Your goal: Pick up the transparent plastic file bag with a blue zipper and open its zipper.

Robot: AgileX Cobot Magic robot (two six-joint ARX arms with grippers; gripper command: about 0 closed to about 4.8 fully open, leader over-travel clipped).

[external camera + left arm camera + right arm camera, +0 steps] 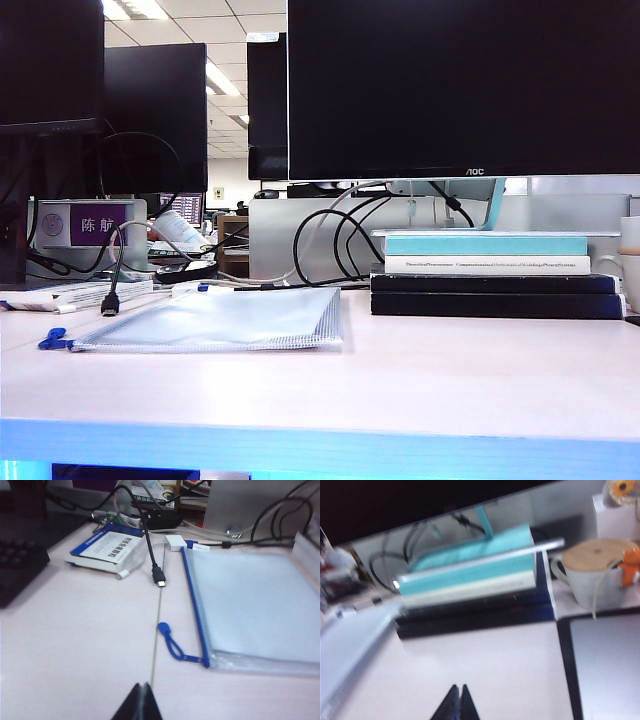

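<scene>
Pale desk point(450, 370) with file bag point(230, 318), stacked books point(495, 272), mug point(592, 577)

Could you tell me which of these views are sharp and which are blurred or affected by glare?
Exterior view: sharp, with bright ceiling lights behind and a blue glow on the pale table's front edge. Left wrist view: fairly clear on the translucent mesh file bag and its blue zipper. Right wrist view: blurred throughout, smearing the stacked books.

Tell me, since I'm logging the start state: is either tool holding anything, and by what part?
Nothing is held. The left tool and right tool are both shut and empty, above the table; the file bag lies flat, untouched.
</scene>
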